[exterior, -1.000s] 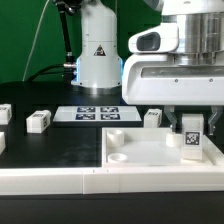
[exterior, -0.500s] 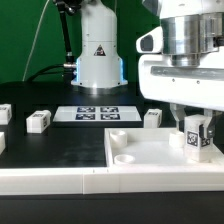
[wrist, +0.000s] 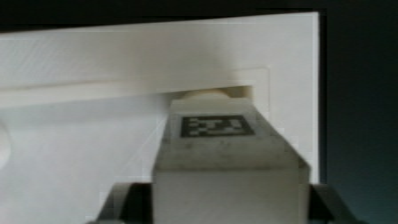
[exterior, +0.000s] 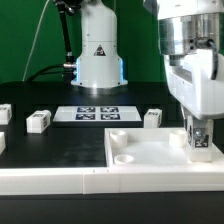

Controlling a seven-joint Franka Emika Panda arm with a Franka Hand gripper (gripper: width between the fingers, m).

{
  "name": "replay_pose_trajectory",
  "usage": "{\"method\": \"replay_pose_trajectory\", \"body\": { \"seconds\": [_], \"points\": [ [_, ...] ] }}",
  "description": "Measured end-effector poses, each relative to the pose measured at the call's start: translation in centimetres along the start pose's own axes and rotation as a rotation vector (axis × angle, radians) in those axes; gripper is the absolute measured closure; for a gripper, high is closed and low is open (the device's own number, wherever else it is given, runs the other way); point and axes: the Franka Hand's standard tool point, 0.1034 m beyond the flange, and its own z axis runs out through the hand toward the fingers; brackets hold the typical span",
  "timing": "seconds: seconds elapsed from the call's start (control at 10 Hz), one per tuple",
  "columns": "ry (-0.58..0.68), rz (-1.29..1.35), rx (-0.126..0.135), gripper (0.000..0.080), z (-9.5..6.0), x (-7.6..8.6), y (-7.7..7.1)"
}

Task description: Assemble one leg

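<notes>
Black tabletop (exterior: 60, 140) carries the large flat white square plate (exterior: 150, 150). Between the two-finger gripper (exterior: 200, 135), clamped by its fingers, stands the small white plastic leg (wrist: 222, 150) (tag facing out), over the plate's corner. Likely light, stiff, slick; side faces suit gripping.

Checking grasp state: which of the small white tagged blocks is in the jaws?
The leg at the exterior view's right, upright over the white plate. The other blocks sit loose on the black table, away from the gripper.
</notes>
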Motion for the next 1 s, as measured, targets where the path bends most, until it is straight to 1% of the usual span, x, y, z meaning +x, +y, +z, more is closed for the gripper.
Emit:
{"method": "replay_pose_trajectory", "body": {
  "seconds": [0.1, 0.2, 0.3, 0.4, 0.5, 0.6, 0.7, 0.8, 0.9, 1.0],
  "points": [
    [-0.004, 0.043, 0.000, 0.0508, -0.01, -0.03, 0.02],
    [-0.012, 0.120, -0.008, 0.0508, -0.02, 0.04, 0.05],
    [-0.017, 0.135, -0.022, 0.0508, -0.04, 0.09, -0.04],
    [-0.017, 0.130, -0.021, 0.0508, 0.00, 0.00, -0.01],
    [-0.017, 0.110, -0.022, 0.0433, 0.01, -0.03, 0.01],
    [-0.018, 0.056, -0.021, 0.0253, 0.01, 0.01, -0.01],
    [-0.019, -0.021, -0.029, 0.0182, -0.08, 0.15, -0.06],
    [-0.025, -0.127, -0.043, 0.0182, -0.22, 0.10, -0.11],
    [-0.027, -0.257, -0.041, 0.0156, -0.24, 0.17, -0.16],
    [-0.032, -0.380, -0.043, 0.0151, -0.32, 0.05, -0.18]
  ]
}}
